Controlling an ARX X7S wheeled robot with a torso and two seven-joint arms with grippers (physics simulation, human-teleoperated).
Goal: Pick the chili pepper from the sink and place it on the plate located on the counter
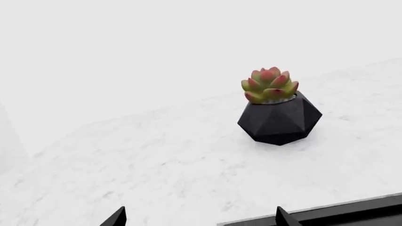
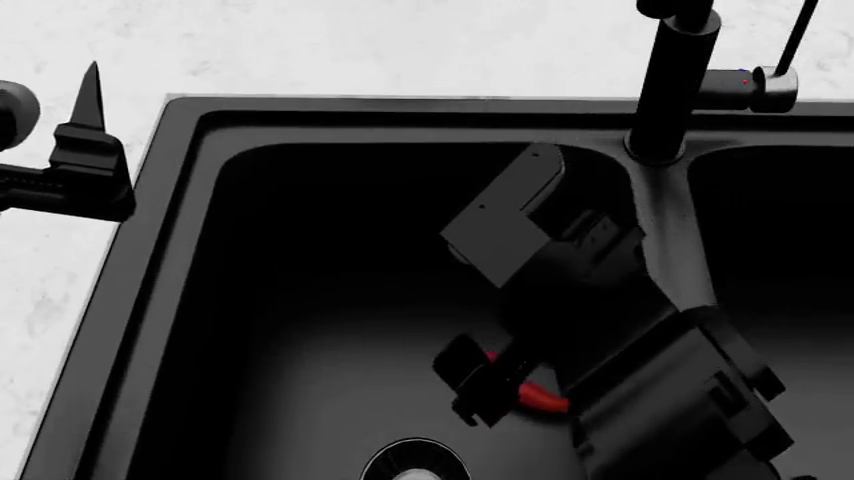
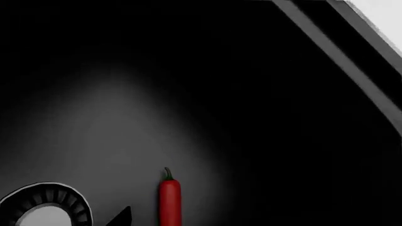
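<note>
While left gripper gapes over marble counter | right gripper in black sink, grip unclear

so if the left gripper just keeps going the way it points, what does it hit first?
Probably the succulent pot on the counter, though it sits a bit off-centre between the fingertips, so the left gripper could pass beside it; depth unclear.
</note>
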